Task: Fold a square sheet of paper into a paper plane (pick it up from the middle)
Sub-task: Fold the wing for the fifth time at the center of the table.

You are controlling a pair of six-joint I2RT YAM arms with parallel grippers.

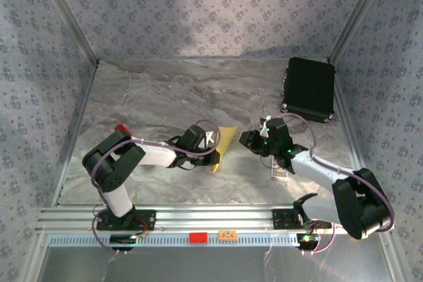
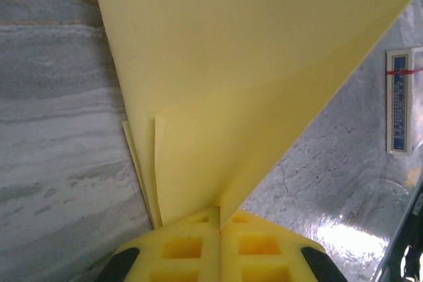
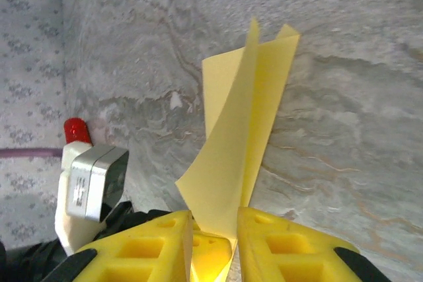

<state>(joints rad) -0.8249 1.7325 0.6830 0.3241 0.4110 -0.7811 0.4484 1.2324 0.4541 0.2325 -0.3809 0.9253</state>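
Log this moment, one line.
square sheet of paper: folded | left gripper: jaws shut on it | right gripper: jaws open, paper beyond them

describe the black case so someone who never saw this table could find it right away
Look at the grey marbled table and go to its far right corner. The black case lies flat there. It is a large, flat, dark rectangle, unlike the bright yellow paper near the middle.

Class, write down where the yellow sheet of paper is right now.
The yellow paper is near the middle of the table in the top view, between both arms; the left gripper is shut on its folded edge, the right gripper open beside it.
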